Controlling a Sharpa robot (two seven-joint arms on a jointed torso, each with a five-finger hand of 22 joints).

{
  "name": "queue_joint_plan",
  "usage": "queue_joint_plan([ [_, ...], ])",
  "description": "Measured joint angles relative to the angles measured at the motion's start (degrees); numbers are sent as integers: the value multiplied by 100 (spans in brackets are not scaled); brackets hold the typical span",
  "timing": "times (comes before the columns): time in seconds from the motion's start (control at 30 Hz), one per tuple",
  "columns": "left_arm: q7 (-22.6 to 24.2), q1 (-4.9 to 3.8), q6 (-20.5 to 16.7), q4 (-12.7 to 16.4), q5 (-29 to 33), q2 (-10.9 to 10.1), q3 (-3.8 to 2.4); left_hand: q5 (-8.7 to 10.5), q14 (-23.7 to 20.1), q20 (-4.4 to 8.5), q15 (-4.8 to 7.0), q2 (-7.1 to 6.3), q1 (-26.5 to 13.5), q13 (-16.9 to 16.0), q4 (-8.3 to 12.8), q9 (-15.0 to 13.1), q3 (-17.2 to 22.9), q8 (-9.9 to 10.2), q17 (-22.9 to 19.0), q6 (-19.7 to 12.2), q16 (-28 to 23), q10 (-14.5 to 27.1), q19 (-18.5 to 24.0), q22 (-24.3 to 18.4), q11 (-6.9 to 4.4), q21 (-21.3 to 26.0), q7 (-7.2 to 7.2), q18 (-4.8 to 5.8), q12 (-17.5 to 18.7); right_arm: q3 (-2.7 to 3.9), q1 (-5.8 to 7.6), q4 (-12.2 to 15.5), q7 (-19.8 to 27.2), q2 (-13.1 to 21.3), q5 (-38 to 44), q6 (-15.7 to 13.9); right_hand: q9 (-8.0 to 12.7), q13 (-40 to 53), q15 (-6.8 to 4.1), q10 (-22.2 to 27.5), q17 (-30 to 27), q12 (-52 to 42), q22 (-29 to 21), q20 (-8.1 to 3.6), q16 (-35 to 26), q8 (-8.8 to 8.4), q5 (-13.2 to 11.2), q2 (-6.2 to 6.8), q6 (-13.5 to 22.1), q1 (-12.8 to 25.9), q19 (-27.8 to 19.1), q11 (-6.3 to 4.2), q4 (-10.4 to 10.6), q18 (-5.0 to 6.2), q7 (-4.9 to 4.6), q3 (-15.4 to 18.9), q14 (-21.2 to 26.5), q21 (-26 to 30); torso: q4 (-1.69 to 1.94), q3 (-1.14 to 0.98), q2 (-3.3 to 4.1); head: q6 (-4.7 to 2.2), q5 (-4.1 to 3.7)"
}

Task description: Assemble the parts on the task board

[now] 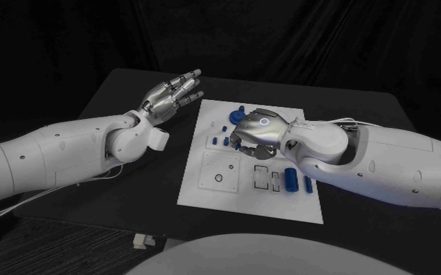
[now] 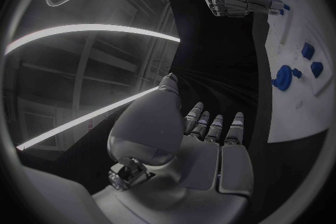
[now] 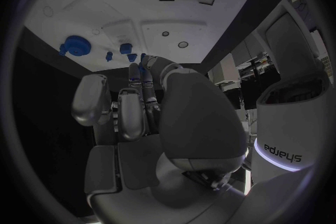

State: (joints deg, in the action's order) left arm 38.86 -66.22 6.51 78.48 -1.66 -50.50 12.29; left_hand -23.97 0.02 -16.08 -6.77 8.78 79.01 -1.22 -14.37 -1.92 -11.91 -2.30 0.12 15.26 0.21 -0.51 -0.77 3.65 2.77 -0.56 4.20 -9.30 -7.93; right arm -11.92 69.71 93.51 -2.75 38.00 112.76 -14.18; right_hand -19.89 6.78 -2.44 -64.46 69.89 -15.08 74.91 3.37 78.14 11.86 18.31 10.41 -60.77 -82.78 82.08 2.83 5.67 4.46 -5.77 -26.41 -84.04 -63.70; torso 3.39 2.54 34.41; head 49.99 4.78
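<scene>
Nearest the robot, on the white task board (image 1: 220,195), a blue cylinder (image 1: 291,179) lies flat beside a thinner blue bar (image 1: 308,184), just right of a pair of rectangular slots (image 1: 266,178). A square recessed panel (image 1: 220,172) with small round holes sits on the board's left side at the same depth.

Moving up the board, the right robot hand (image 1: 253,136) reaches in from the right and hangs over the middle, palm down and fingers curled in over the small blue parts (image 1: 220,139) there. From the right wrist view the fingertips (image 3: 143,64) are bunched together close to two little blue pieces (image 3: 126,48), but whether anything is pinched between them, I cannot tell.

Just past that hand, a larger blue round part (image 1: 237,116) stands near the board's far end; the left wrist view shows it as a knob-like piece (image 2: 283,77).

Off to the left, above the dark surface (image 1: 110,100) and clear of the board, the left robot hand (image 1: 172,98) is raised, released, fingers straight and spread, holding nothing.
</scene>
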Motion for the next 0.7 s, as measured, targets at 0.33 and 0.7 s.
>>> queue_joint_plan([
  [0.33,0,3,3,-11,0,11,0,0,0,0,0,0,0,0,0,0,0,0,-4,0,0,0,0,-7,0,0,0,0,0,0,-123,-145,4,-159,31,21,-8,6,20,-22,0,1,0,21,0,-3,0,0,-1,0,21,22,-31,1,-40,0,20,0,0,0,-1,0,42],
  [0.7,0,14,28,-28,0,43,0,-27,0,0,0,22,22,1,0,-6,0,-21,-4,0,0,0,0,-7,0,0,0,0,0,2,-199,-206,10,-277,44,23,-14,5,41,-21,-4,1,-1,42,0,-5,0,1,-1,0,0,22,-31,1,-41,1,0,0,-1,0,-1,0,49],
])
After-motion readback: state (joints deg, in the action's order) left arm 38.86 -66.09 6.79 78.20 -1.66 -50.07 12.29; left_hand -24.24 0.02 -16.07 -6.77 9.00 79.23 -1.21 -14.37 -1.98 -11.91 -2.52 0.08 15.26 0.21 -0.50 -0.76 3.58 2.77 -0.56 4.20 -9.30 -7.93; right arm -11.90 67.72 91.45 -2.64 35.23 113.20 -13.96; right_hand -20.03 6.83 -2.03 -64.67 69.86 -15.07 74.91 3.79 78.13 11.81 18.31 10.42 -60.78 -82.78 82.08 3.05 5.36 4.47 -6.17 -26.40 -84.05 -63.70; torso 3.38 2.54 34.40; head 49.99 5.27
